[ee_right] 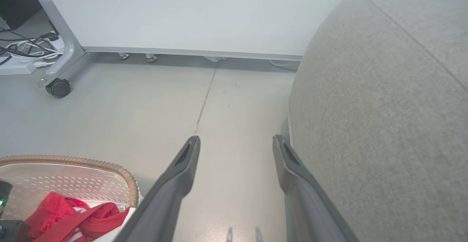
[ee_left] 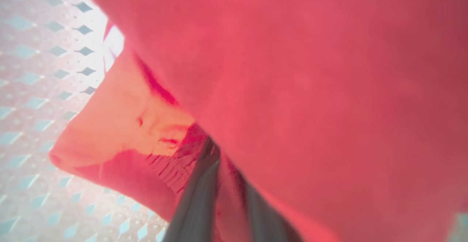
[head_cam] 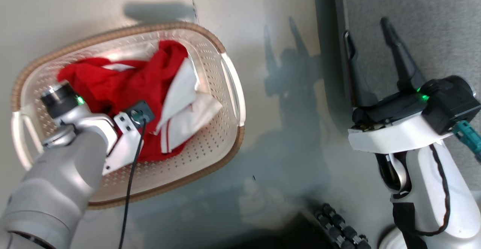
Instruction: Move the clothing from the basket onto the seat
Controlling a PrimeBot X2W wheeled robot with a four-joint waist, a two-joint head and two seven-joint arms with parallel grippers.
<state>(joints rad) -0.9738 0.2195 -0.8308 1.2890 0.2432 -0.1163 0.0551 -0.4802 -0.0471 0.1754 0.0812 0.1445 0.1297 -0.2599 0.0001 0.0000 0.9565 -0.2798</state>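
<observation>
Clothing (head_cam: pixel 142 87) heaped in basket (head_cam: pixel 210 155) at 9 o'clock | left gripper (ee_left: pixel 225 161) near-closed, pinching red fabric for lift-out | right gripper (head_cam: pixel 365 27) spread wide, empty, idle beside seat (head_cam: pixel 432 15) at 2 o'clock

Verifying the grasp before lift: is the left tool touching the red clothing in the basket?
Touching. Left wrist view: the red clothing wraps the left tool, with fabric pressed against both dark fingers.

Red and red-white clothing (head_cam: pixel 142 91) in cream basket (head_cam: pixel 210 151), grey seat (head_cam: pixel 443 8) nearby.
</observation>
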